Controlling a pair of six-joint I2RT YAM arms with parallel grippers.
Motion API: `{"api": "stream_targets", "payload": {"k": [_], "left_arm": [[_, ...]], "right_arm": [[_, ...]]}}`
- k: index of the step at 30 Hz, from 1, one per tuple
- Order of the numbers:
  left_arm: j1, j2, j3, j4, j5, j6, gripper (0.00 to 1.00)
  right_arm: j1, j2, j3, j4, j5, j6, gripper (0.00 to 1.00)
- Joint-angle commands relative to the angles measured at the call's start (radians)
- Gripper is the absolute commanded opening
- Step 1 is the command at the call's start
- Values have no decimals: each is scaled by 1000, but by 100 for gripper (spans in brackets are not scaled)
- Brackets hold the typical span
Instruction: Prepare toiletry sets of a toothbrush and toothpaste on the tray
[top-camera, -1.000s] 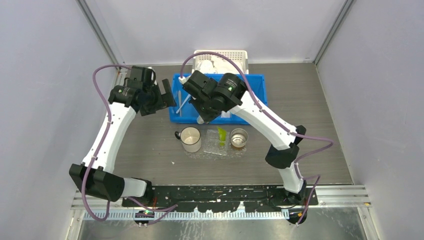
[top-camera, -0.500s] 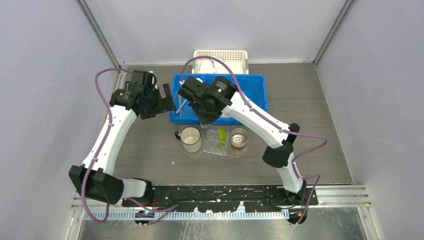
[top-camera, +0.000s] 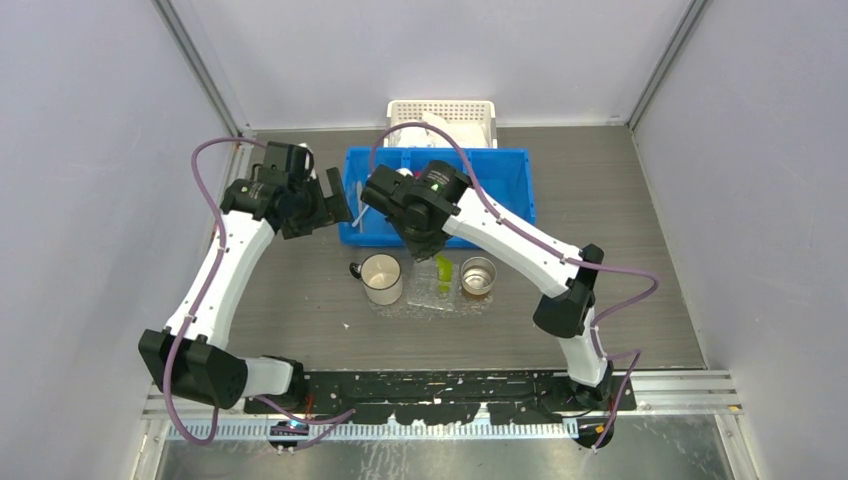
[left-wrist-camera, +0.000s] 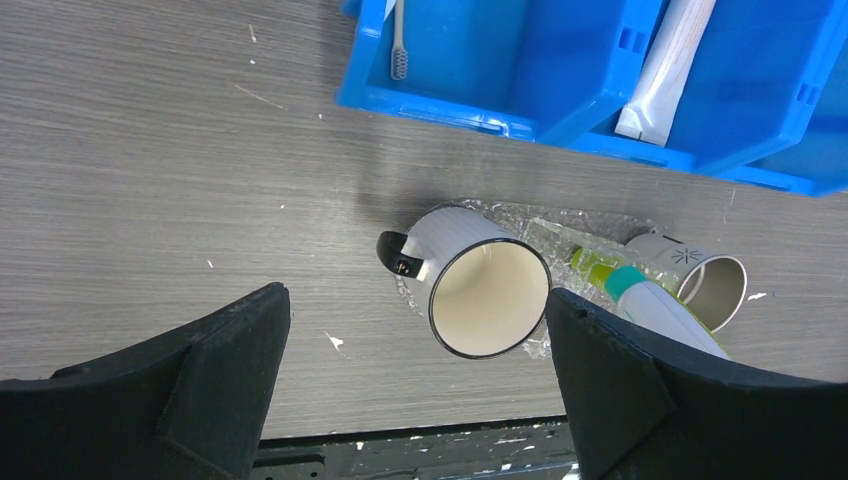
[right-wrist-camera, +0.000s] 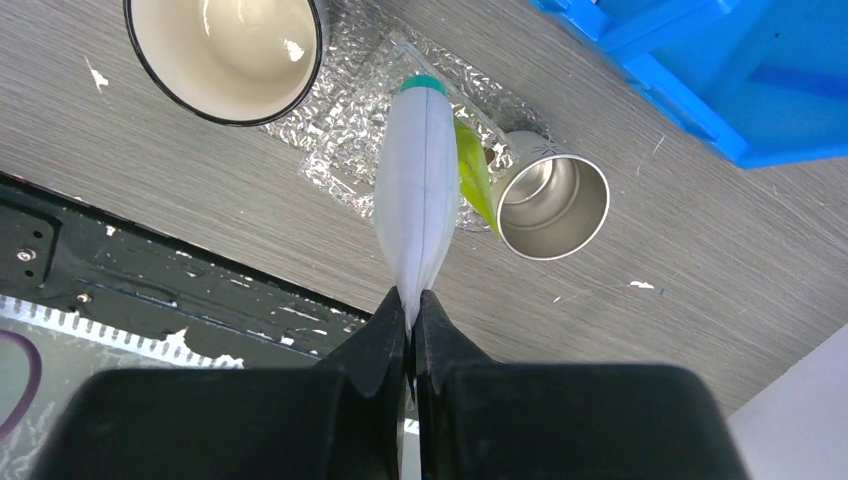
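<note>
Currently the right pincer (right-wrist-camera: 412, 300) is clamping one white toothpaste tube (right-wrist-camera: 418, 190) by its flat end, with the teal cap pointing away over the tray (right-wrist-camera: 340, 150). One green toothpaste tube (right-wrist-camera: 472, 175) is lying on the tray, which is sitting between one white mug (right-wrist-camera: 225, 45) and one steel cup (right-wrist-camera: 552, 205). The left pincer (left-wrist-camera: 415, 298) is hanging with its jaws wide apart, holding nothing, above the surface (left-wrist-camera: 150, 150). Two toothbrushes are showing in the blue bin (left-wrist-camera: 560, 90).

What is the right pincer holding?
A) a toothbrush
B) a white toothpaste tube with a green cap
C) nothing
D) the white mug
B: the right pincer is pinched shut on the flat end of the toothpaste tube, whose green cap points toward the clear tray.
</note>
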Motion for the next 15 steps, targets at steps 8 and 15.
{"api": "stream_targets", "payload": {"k": [8, 15], "left_arm": [[2, -41, -8, 34, 6, 5, 100], [2, -41, -14, 39, 11, 1, 100]], "right_arm": [[-7, -66, -3, -156, 11, -5, 1], [-7, -70, -44, -140, -7, -14, 1]]}}
